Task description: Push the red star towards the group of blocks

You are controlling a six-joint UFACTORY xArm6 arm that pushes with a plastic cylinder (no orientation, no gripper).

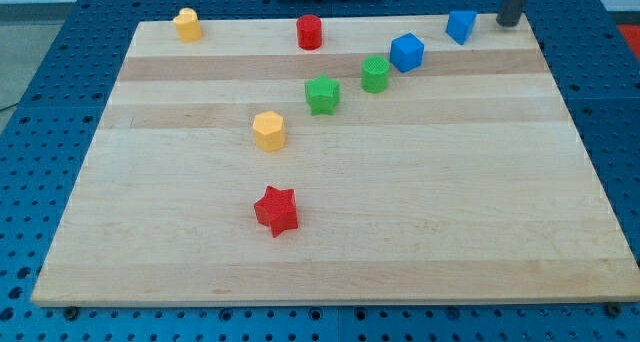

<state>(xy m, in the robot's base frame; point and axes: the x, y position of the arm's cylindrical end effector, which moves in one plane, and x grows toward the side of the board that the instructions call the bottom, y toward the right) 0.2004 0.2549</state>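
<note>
Sitting alone toward the desk's [560,182] bottom, red star [277,211] remains well apart from the group: yellow hexagonal block [269,131], green star [322,94]. My tip [508,23] rests far top-right; no gripper fitted. Push not begun.

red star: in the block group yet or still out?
Out. The red star sits alone toward the view's bottom, apart from the yellow block. My tip is far off, top right.

No legible text or markings anywhere.
</note>
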